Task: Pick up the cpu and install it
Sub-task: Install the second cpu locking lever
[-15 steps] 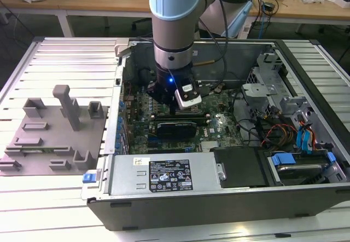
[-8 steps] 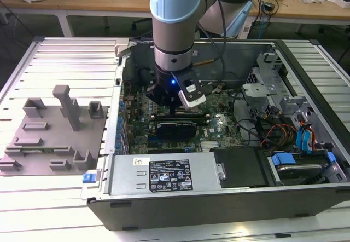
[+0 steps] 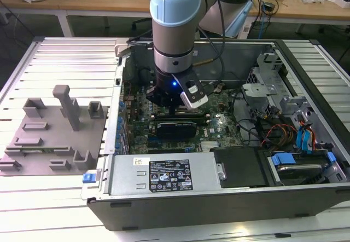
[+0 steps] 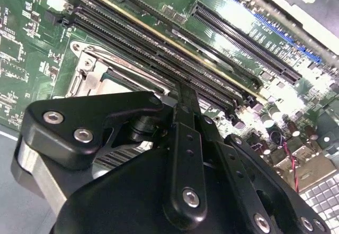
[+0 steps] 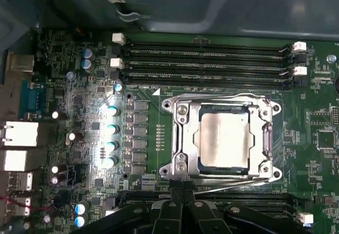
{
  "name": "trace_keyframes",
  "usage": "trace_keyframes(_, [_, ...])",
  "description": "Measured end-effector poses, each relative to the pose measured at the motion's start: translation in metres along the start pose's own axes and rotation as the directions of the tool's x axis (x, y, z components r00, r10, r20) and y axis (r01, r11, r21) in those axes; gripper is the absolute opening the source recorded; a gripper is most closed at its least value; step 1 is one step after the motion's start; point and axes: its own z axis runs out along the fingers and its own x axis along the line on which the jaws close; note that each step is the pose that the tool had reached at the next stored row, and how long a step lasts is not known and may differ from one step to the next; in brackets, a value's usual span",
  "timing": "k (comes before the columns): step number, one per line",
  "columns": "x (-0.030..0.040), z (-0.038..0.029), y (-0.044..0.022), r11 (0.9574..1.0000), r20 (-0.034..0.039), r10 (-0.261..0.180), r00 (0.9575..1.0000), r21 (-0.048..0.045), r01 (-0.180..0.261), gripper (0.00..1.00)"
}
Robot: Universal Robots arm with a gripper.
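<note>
The cpu (image 5: 223, 140), a flat square chip with a silvery top, lies inside the metal-rimmed socket frame (image 5: 180, 138) on the green motherboard. In the first wrist view my gripper (image 5: 180, 185) is shut, its black fingertips pressed together at the frame's edge beside the cpu, holding nothing. The second wrist view has the gripper (image 4: 183, 90) over the socket frame (image 4: 87, 67), its black linkage covering most of the socket. In the exterior view the gripper (image 3: 172, 109) hangs low inside the open computer case (image 3: 180, 203), above the motherboard.
Long memory slots (image 5: 206, 62) run along both sides of the socket. A dark expansion card (image 3: 176, 128) lies just in front of the gripper. Drive cages and cables (image 3: 284, 121) fill the case's right in the exterior view. A grey fixture plate (image 3: 52, 138) stands at that view's left.
</note>
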Motion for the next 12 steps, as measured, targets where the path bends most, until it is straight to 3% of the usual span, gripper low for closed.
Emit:
trace_keyframes(5, [0.0001, -0.0004, -0.0045, 0.9998, 0.0004, -0.003, 1.0000, -0.0192, 0.003, 0.11])
trace_keyframes(7, [0.0002, -0.0006, -0.0059, 0.9995, 0.0007, -0.003, 1.0000, -0.0317, 0.003, 0.11])
trace_keyframes(12, [0.0028, 0.0011, -0.0080, 0.9965, 0.0040, -0.003, 1.0000, -0.0838, 0.003, 0.11])
